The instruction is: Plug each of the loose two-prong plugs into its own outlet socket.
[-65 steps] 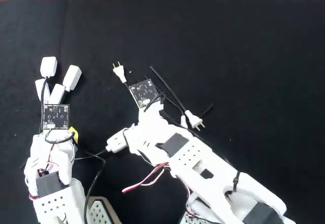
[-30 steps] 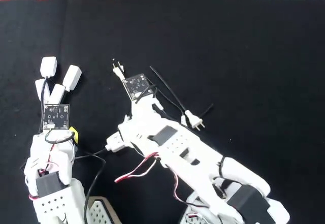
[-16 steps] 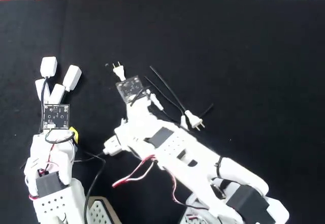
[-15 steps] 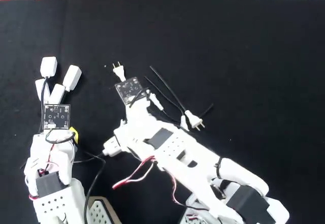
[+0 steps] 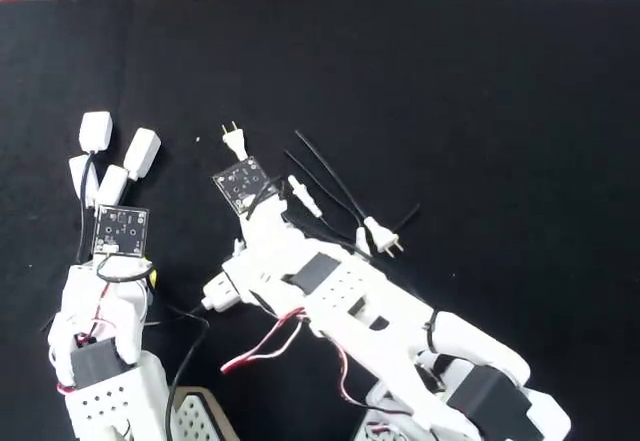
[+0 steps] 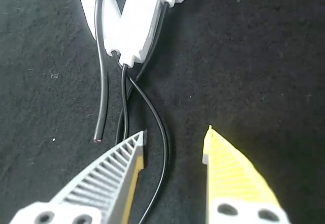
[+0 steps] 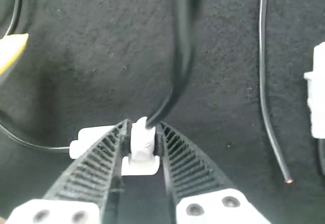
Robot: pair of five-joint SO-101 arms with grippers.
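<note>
The right gripper (image 7: pixel 141 124), a little right of the sockets (image 5: pixel 142 151), is clamped on a white plug (image 7: pixel 138 150). Its black cable (image 7: pixel 180 56) runs away from the fingers; I can't make out which way the prongs face. To do this well, I'd carry it left, square the prongs to one free socket, then push straight in. The left gripper (image 6: pixel 175 131) stands part open just near of the sockets, a lead (image 6: pixel 161 132) passing between its fingers. A far plug (image 5: pixel 234 141) and a right plug (image 5: pixel 380 233) lie loose among wires (image 5: pixel 325 171) that could snag.
</note>
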